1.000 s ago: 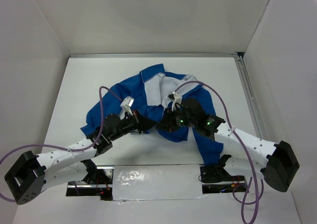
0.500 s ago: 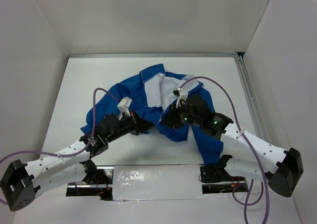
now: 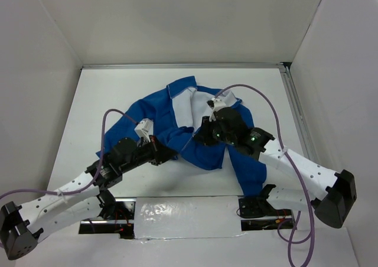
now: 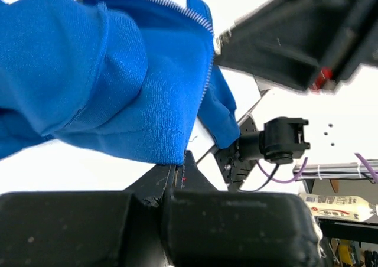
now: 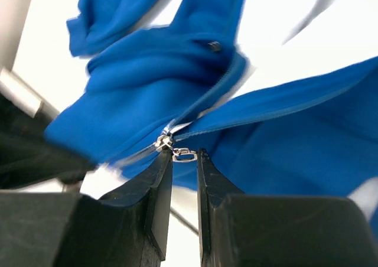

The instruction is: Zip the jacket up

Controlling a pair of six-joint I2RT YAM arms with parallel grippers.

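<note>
The left gripper (image 4: 176, 171) is pressed together on the jacket (image 4: 88, 72) hem; the right gripper (image 5: 184, 159) pinches the zipper pull (image 5: 186, 155) between its tips.

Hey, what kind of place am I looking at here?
Probably a robotics lab test cell: plain white walls box in a white table, a cabled left arm and right arm are bolted at its near edge, and a blue jacket lies on it.
</note>
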